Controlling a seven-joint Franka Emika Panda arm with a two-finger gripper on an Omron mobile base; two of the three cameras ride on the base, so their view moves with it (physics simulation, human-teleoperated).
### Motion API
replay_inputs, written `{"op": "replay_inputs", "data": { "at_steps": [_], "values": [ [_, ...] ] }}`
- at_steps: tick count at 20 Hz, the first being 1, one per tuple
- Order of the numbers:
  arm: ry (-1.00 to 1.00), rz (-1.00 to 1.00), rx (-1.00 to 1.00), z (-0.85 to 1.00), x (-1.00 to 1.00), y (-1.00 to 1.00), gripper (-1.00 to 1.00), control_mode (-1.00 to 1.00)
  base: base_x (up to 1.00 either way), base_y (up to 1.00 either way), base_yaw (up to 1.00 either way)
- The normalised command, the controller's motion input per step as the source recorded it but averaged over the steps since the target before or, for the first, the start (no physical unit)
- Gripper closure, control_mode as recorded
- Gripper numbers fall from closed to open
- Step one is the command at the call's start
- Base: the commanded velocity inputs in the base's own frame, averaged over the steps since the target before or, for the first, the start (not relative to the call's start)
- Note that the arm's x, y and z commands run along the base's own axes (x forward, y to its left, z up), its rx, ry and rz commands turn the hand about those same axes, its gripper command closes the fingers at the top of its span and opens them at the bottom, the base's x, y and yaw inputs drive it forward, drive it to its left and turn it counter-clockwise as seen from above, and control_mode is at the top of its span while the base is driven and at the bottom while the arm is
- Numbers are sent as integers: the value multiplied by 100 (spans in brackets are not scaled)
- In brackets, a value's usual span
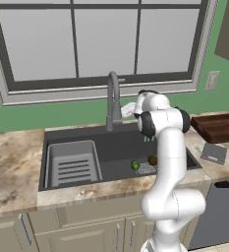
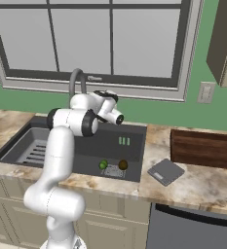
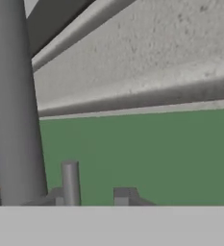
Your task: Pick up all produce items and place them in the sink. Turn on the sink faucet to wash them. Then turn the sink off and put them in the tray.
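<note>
The bright green produce item (image 1: 134,165) (image 2: 104,165) and the dark brown one (image 1: 152,160) (image 2: 123,165) lie in the dark sink (image 1: 116,145) (image 2: 129,155), either side of the drain grate (image 1: 145,170) (image 2: 114,171). My gripper (image 1: 127,109) (image 3: 96,192) is up at the faucet (image 1: 113,98) (image 2: 77,80), just right of its spray head. In the hand view the faucet pipe (image 3: 12,105) stands close on the left. The fingertips (image 3: 70,182) are apart with the faucet's thin lever handle between them, so the gripper is open. The reddish-brown tray (image 1: 219,127) (image 2: 202,148) sits on the counter to the right.
A light grey ribbed rack (image 1: 71,165) (image 2: 34,151) fills the sink's left half. A small flat grey square (image 1: 214,153) (image 2: 166,171) lies on the counter between sink and tray. The window sill and green wall stand right behind the faucet.
</note>
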Motion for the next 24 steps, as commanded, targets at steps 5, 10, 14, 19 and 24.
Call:
{"op": "replay_inputs", "data": {
  "at_steps": [5,10,14,19,24],
  "values": [
    [13,-10,5,-2,16,-54,100,-100,0,0,0],
    [8,-11,8,-7,22,-92,100,-100,0,0,0],
    [7,-11,10,-11,13,-100,100,-100,0,0,0],
    [7,-11,9,-14,1,-97,100,-100,0,0,0],
    [7,-11,8,-12,0,-85,100,-100,0,0,0]
  ]
}}
